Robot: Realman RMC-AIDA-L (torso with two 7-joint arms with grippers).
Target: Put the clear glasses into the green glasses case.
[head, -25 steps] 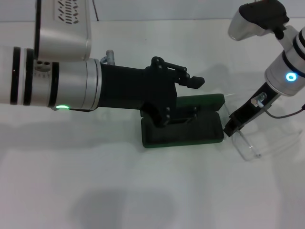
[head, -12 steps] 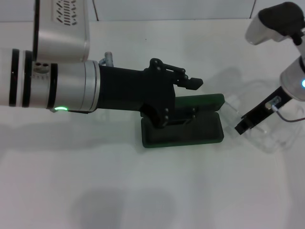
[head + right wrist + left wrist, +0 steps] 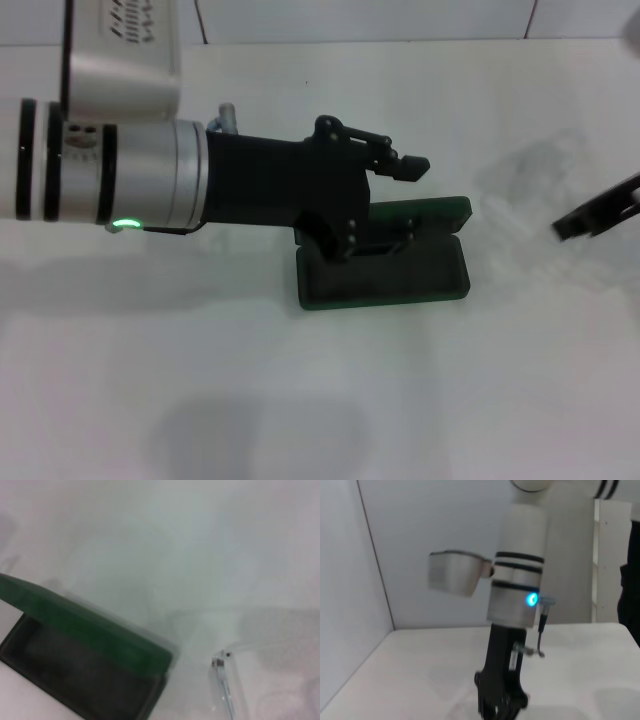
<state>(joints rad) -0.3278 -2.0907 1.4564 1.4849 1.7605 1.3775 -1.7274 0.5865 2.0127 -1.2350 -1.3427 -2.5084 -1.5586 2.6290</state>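
Observation:
The green glasses case [image 3: 385,278] lies open at the table's middle, its lid [image 3: 425,211] raised at the back and its dark lining showing. My left gripper [image 3: 408,200] is open high above the case. At the right edge of the head view my right gripper [image 3: 592,217] hangs above the table, shut on the clear glasses [image 3: 226,679]. In the right wrist view, one transparent arm and its hinge show beside the open green case [image 3: 90,630]. In the head view the glasses are barely visible.
The white table [image 3: 300,400] has a wall along its far side. My left arm [image 3: 110,170] reaches in from the left over the table. The left wrist view shows my right arm [image 3: 515,595] upright above the table.
My right gripper has lifted the clear glasses off the table beside the case and carried them right, to the edge of the head view. The left arm and case have stayed put.

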